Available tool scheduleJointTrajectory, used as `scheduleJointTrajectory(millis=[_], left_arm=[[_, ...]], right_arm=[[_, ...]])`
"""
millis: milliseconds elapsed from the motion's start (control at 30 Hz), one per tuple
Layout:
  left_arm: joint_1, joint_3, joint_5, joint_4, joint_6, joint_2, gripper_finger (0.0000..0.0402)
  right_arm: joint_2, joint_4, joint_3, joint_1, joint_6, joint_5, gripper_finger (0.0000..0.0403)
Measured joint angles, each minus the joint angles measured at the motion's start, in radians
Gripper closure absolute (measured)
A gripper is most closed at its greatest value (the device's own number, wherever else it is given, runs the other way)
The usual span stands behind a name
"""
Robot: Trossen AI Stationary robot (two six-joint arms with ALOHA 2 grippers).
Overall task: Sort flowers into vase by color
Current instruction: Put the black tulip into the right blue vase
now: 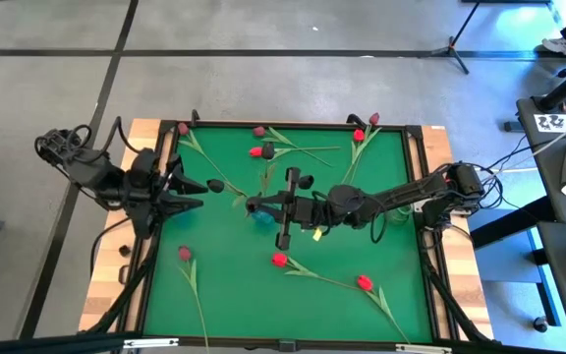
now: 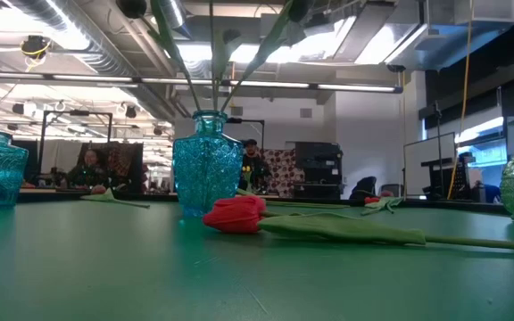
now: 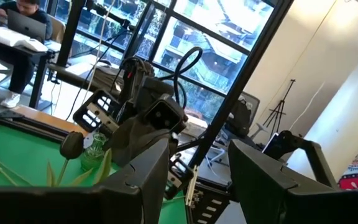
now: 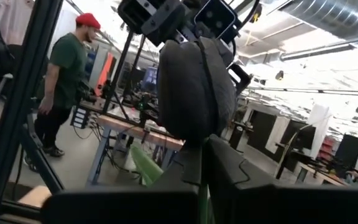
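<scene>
Green table (image 1: 293,275): right fingers (image 1: 252,206) clamp near-black tulip (image 4: 194,87) over vase (image 2: 206,163); left fingers (image 1: 197,187) apart, empty; no legible labels.

vase (image 2: 206,162) mid-table, tulips (image 1: 273,150) strewn around

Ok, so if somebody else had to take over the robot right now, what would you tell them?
Left tool: open, empty, waiting at the table's left side.
Right tool: shut on a dark tulip, over the middle of the table by the blue vase.
Done: several stems already stand in the blue vase.
Left: put the held tulip in. Then sort the four red tulips and four pink tulips lying on the mat.
</scene>
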Motion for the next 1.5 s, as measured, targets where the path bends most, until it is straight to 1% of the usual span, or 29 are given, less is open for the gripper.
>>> scheduleJointTrajectory(millis=[167, 400, 467, 567, 633, 733, 800, 967, 1033, 1233, 1433, 1500], left_arm=[[0.000, 0.000, 0.000, -0.002, 0.000, 0.000, 0.0238], [0.000, 0.000, 0.000, -0.003, 0.005, 0.000, 0.0238], [0.000, 0.000, -0.003, -0.003, 0.032, 0.000, 0.0238], [0.000, 0.000, -0.034, -0.003, 0.052, 0.000, 0.0238], [0.000, 0.000, -0.056, -0.003, 0.053, 0.000, 0.0238], [0.000, 0.000, -0.071, -0.004, 0.055, 0.000, 0.0238], [0.000, 0.000, -0.072, -0.004, 0.055, 0.000, 0.0238], [0.000, 0.000, -0.072, -0.007, 0.055, 0.000, 0.0238], [0.000, 0.000, -0.072, -0.008, 0.055, 0.000, 0.0238], [0.000, 0.000, -0.073, -0.009, 0.055, 0.000, 0.0238], [0.000, 0.000, -0.073, -0.011, 0.054, 0.000, 0.0238], [0.000, 0.000, -0.073, -0.011, 0.054, 0.000, 0.0238]], right_arm=[[0.000, -0.076, 0.000, -0.006, 0.035, 0.037, 0.0396], [-0.001, -0.235, 0.000, -0.007, 0.176, 0.070, 0.0396], [-0.001, -0.271, 0.000, -0.007, 0.227, 0.070, 0.0396], [-0.001, -0.333, 0.000, -0.006, 0.267, 0.073, 0.0393], [-0.001, -0.360, 0.000, -0.006, 0.302, 0.109, 0.0385], [-0.001, -0.388, 0.000, -0.005, 0.357, 0.223, 0.0361], [-0.001, -0.406, 0.000, -0.005, 0.362, 0.261, 0.0336], [-0.001, -0.413, 0.000, -0.005, 0.372, 0.258, 0.0264], [-0.001, -0.446, 0.007, -0.005, 0.395, 0.250, 0.0235], [-0.001, -0.773, 0.154, -0.005, 0.478, 0.244, 0.0170], [-0.001, -1.041, 0.308, -0.005, 0.550, 0.242, 0.0127], [-0.001, -1.145, 0.359, -0.005, 0.573, 0.215, 0.0114]])
